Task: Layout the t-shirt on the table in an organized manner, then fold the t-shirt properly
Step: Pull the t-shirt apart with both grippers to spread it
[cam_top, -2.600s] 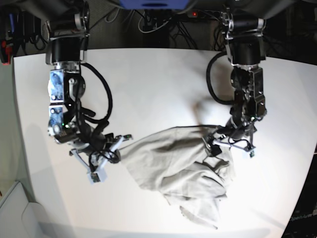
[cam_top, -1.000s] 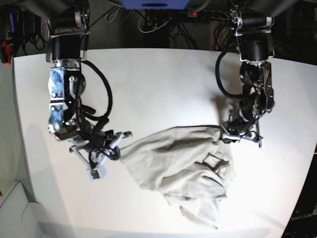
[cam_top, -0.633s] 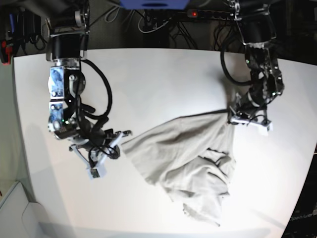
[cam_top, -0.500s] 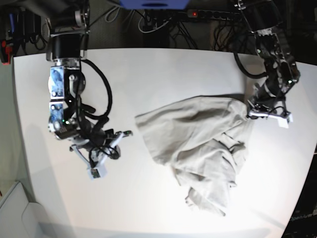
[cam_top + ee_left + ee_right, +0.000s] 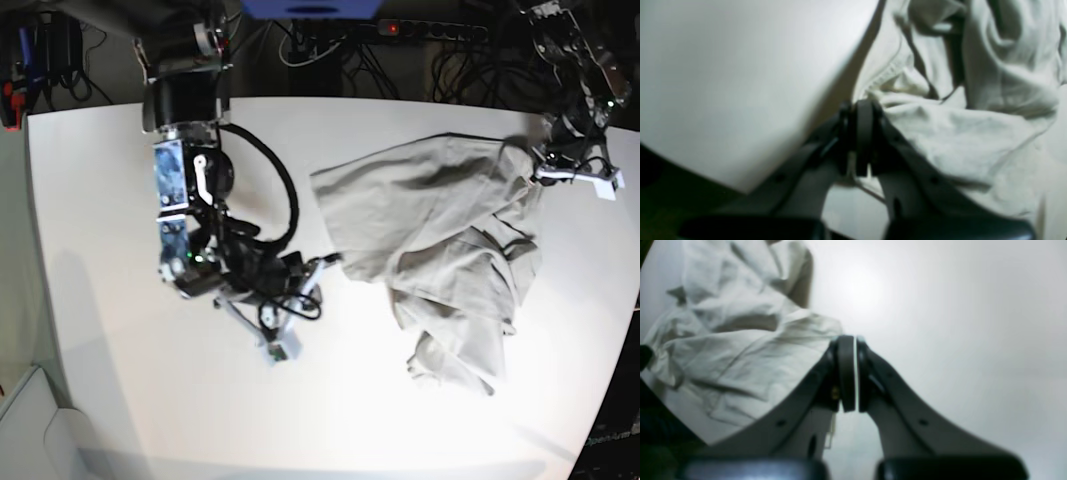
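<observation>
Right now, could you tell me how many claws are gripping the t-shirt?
1: the left claw pinches the t-shirt at its far corner; the right claw is shut empty beside it.

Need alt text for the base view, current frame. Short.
A wrinkled pale grey-beige t-shirt lies bunched on the right half of a large white table, one edge pinched in the shut left gripper at the table's far right edge. The right gripper, shut and empty, sits near mid-table just short of the shirt's left edge.
</observation>
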